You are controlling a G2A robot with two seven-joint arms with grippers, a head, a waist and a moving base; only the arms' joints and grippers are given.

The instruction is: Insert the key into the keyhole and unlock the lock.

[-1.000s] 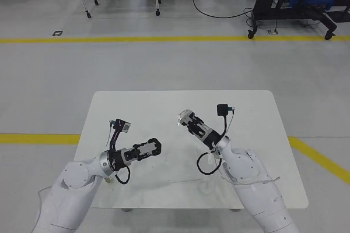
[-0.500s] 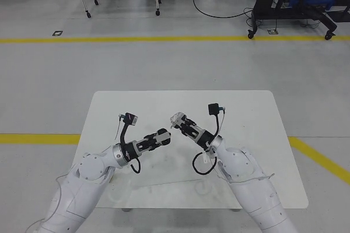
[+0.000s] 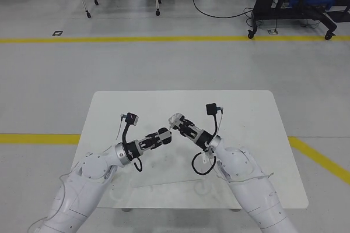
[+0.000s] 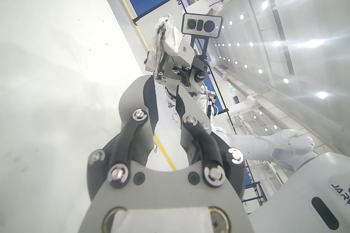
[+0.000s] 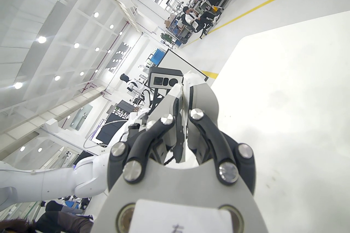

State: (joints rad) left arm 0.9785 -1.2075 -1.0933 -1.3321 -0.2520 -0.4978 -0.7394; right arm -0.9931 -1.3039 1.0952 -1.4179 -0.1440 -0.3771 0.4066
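My two grippers meet above the middle of the white table (image 3: 245,110). The right gripper (image 3: 175,121) comes in from the right with white-wrapped fingertips (image 4: 166,29) pressed together on a thin metal piece (image 4: 157,46); I cannot tell whether that piece is the key or the lock. Its own view shows the right gripper (image 5: 182,93) with its fingers close together. The left gripper (image 3: 164,134) comes from the left, its tip right beside and slightly under the right one. In its own view the left gripper (image 4: 164,83) ends against the right gripper's metal links.
Each wrist carries a black camera on a stalk, the left's (image 3: 131,119) and the right's (image 3: 211,109), close to the meeting point. Bare tabletop (image 5: 287,81) lies around both arms. Yellow floor lines and a wheeled black frame (image 3: 291,14) lie beyond the table.
The left gripper has swung forward and to the right, the right gripper a little to the left, so their tips now meet. In the last half second they only closed in slightly.
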